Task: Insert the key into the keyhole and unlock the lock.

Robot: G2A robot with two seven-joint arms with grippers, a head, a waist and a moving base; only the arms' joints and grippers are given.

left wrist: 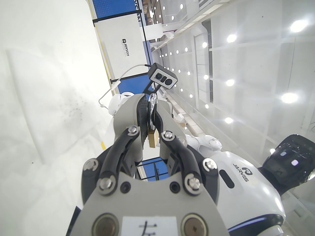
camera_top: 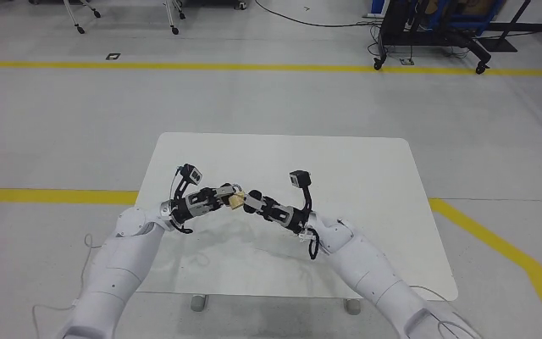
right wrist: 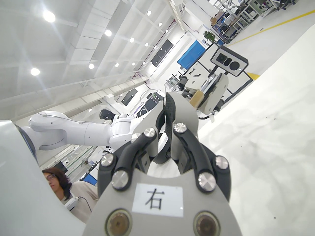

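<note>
Your left hand (left wrist: 150, 110) is clamped shut on the brass lock (left wrist: 152, 140), held above the tabletop (camera_top: 364, 169) just left of centre in the top view. Your right hand (right wrist: 167, 104) is pinched tight just beside it on what looks like the key (right wrist: 165, 91), only a thin sliver showing. With so little key exposed, a slight misalignment could jam its tip against the lock's face and twist it loose.

- The lock's brass body sticks out from the fingers (left wrist: 128, 116) of the left gripper (left wrist: 150, 99); its keyhole is hidden.
- Whatever the right gripper (right wrist: 167, 96) pinches is hidden between its fingers (right wrist: 184, 109).
- From above, contact between them is too small to tell.
</note>
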